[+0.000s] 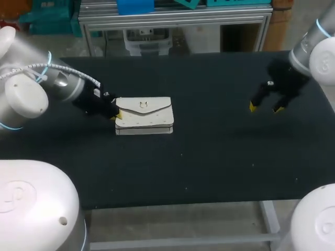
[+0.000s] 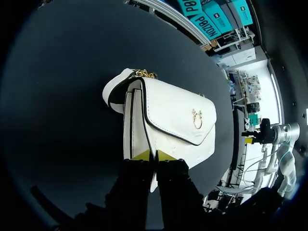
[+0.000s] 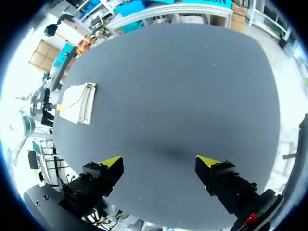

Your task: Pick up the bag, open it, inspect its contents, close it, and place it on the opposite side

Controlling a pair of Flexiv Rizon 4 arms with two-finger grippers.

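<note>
— Left gripper (image 2: 154,155): state?
— Fingers drawn almost together. Both yellow tips press on the near end of the bag (image 2: 168,120), one from each side, with a thin edge of the front panel running between them. It has hold of the bag at that end.

— Bag: position?
— Lies flat on the black table (image 1: 209,157), left of the middle in the head view. White, with an envelope flap folded down over the front. A gold ring clasp (image 2: 197,118) sits on the flap near its point. A gold chain (image 2: 143,73) is bunched at the top corner of the same end of the bag that the fingers grip. A narrow dark trim follows the flap's edge.

— Left arm (image 1: 57,83)?
— Comes in low from the left side of the head view and meets the bag at its left end, wrist close over the table.

— Right gripper (image 1: 266,107): state?
— Fingers spread wide, holding nothing. It hangs over the right part of the table, well apart from the bag. Its tips do not touch the surface.

— Anything from the right wrist view?
— Table surface lies under and ahead of the two spread tips. The bag shows small, far ahead and off to one side, lying flat with its chain end toward the table's far edge
</note>
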